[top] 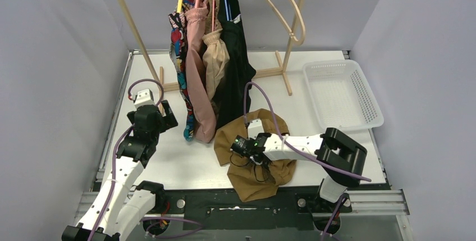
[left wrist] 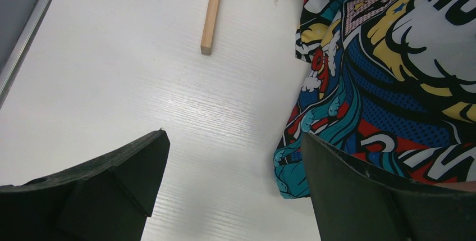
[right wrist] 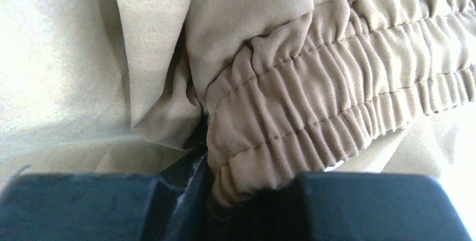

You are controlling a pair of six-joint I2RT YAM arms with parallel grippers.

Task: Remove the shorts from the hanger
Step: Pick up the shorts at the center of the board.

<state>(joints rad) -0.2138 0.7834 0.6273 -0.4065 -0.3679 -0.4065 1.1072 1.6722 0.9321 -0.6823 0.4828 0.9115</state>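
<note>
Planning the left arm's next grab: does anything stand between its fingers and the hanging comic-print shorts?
Nothing visible does. The left gripper hangs open beside the comic-print shorts, only bare table between them; the rack's wooden foot lies farther back, off that line.

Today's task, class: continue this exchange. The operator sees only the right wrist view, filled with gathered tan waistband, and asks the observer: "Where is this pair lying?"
Observer: The tan-brown shorts lie crumpled on the table, at its near edge.
Operator: What hangs on the rack?
Observer: Four pairs hang on the rack: comic-print shorts, pink shorts, beige shorts, black shorts.
Operator: And the left gripper?
Observer: The left gripper is open, holding nothing, beside the comic-print hem.
</note>
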